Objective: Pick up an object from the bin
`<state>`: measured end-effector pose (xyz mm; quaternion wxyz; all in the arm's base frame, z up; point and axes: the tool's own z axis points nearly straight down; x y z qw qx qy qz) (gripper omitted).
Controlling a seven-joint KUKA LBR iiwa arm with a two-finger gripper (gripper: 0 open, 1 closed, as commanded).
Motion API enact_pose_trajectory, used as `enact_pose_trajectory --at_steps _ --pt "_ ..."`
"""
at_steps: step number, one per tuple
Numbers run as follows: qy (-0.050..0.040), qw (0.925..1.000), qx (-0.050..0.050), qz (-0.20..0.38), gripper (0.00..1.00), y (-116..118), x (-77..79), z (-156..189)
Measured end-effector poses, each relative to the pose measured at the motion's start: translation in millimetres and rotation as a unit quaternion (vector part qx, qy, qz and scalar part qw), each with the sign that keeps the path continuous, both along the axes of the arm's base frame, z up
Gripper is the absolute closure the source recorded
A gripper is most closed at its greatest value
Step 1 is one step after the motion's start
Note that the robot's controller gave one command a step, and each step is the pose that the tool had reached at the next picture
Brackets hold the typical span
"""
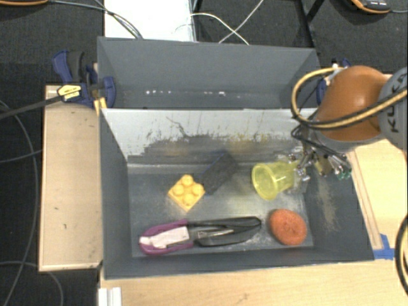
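A translucent yellow cup (270,180) hangs tilted at the right of the bin, its mouth facing down and to the left. My gripper (297,168) is at the cup's base end, with its metal fingers shut on that end. A round orange-red ball (288,226) with a rough surface lies on the bin floor just below the cup.
A dark grey block (218,171) lies mid-bin, with a yellow toy brick (186,192) to its left. Along the front wall lies a black tool with a purple and white handle (197,233). The arm's orange cover and cables overhang the bin's right rim.
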<state>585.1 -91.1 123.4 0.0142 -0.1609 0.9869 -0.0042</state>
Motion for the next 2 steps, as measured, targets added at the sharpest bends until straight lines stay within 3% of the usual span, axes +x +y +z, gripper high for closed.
enact_pose_trajectory --at_steps 2 --pt "-0.0012 1.0 0.0 -0.001 1.0 0.0 0.5 31.8"
